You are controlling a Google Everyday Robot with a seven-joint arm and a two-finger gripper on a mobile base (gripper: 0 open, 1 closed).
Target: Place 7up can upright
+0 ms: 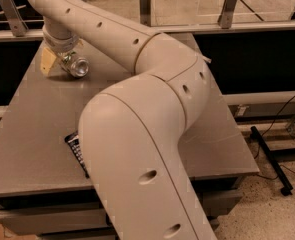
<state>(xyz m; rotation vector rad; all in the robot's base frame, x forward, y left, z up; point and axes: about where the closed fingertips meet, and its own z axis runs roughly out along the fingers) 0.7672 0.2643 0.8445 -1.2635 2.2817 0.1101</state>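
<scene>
I see my gripper [61, 64] at the far left corner of the flat grey table [32, 129]. The shiny round 7up can [79, 67] lies tipped over right against it. I cannot tell if the gripper has hold of it. A dark bag [75, 148] peeks out from behind the smooth cream arm [152, 134].

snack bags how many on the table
1: a dark snack bag near the table's front edge, partly behind the arm, which may hide more. Gripper is far left, by the 7up can.
</scene>
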